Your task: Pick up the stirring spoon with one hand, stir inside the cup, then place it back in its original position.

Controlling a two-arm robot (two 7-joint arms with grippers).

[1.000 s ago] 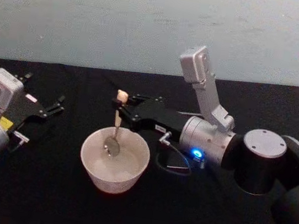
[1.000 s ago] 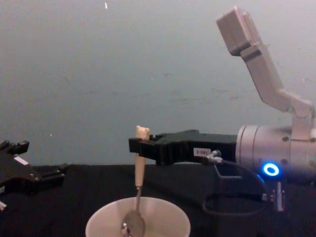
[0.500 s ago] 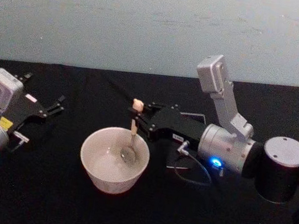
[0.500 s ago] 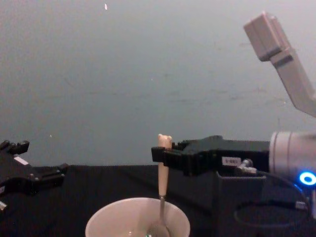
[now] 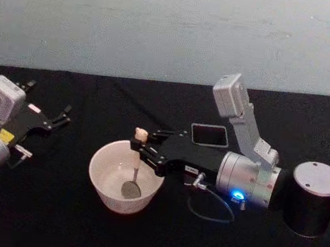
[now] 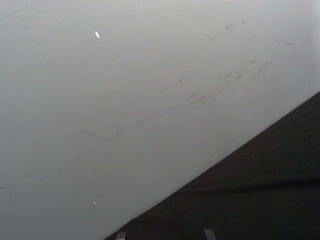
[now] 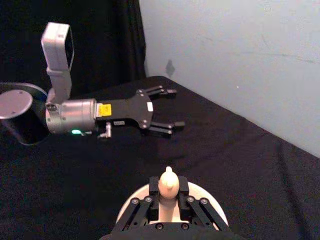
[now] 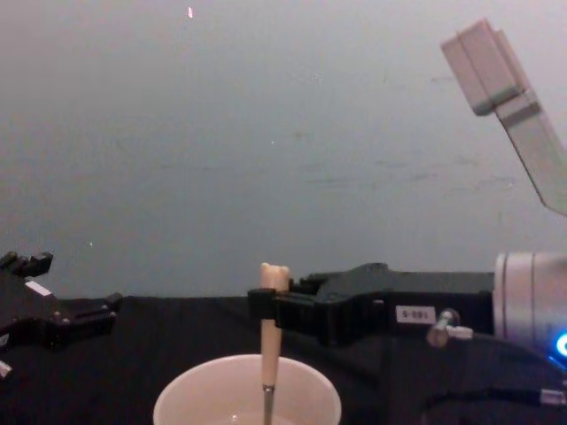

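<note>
The cream-white cup (image 5: 101,162) stands on the black table, left of centre. The stirring spoon (image 5: 138,156) stands upright in it, its metal bowl low near the cup's right inner side and its bear head (image 8: 274,275) above the rim (image 8: 190,387). My right gripper (image 5: 139,147), black with a blue ring on its arm, reaches in from the right and is shut on the cream handle just under the bear head (image 7: 168,182). The dark square holder (image 5: 208,134) stands empty behind that arm. My left gripper (image 5: 56,119) rests open at the far left.
Black cloth covers the table (image 5: 65,220), with a pale wall behind. A thin cable (image 5: 208,210) loops on the cloth under my right wrist. The left arm (image 7: 75,112) lies well clear of the cup (image 7: 216,210).
My right gripper has carried the spoon from the cup's right rim to nearer me and slightly left inside the cup. The arm's shift has uncovered the holder. The left arm has not moved.
</note>
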